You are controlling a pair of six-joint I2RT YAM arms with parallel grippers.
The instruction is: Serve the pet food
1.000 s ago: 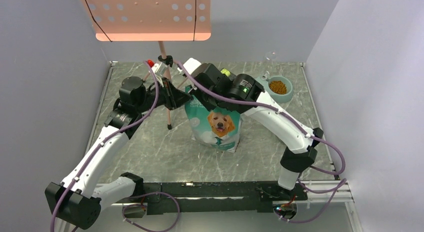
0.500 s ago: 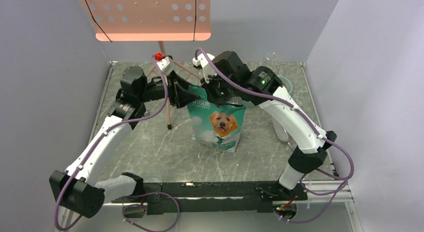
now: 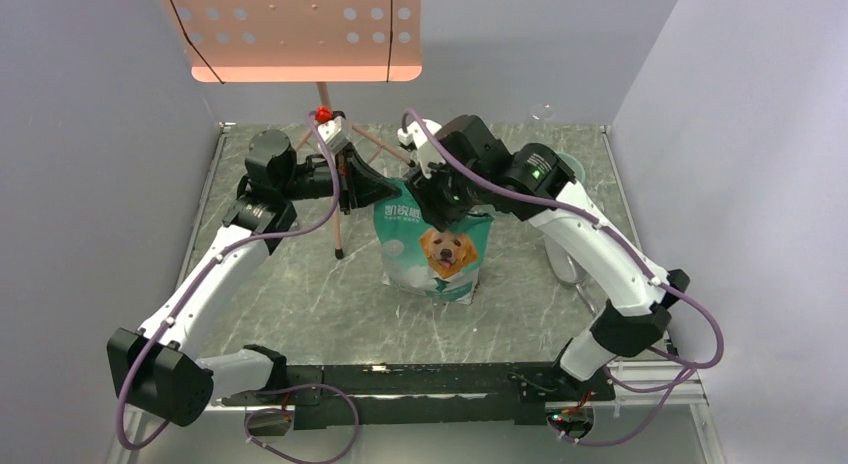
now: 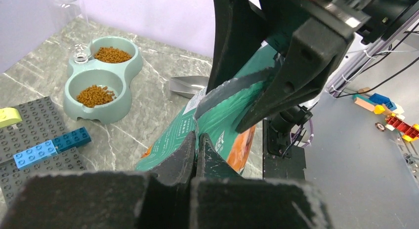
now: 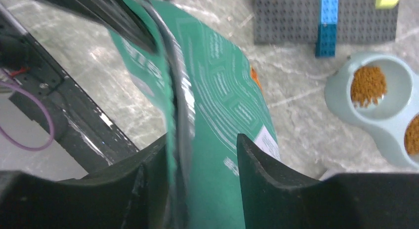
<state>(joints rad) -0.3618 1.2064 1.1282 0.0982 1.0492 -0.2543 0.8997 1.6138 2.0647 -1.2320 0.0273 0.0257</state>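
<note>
Kibble, small round orange-brown pellets [image 4: 95, 95], sits in both wells of the pale blue-grey double bowl [image 4: 123, 108], off to the right of the upright teal-green dog-print bag [image 3: 435, 254]. Left claw [image 4: 196, 149] pinches the bag's top edge tight; right claw [image 5: 202, 140] straddles that rim half-wide, gripping nothing. Serving looks done and resealing seems underway; next, the right claw probably needs to close on the rim.

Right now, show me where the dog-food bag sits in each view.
Top external: the bag stands mid-table, dog picture facing the camera.
Left wrist: bag at centre, rising from the lower edge.
Right wrist: bag at centre, running top to bottom.
Shared landmark: the grey marbled table under it.
</note>
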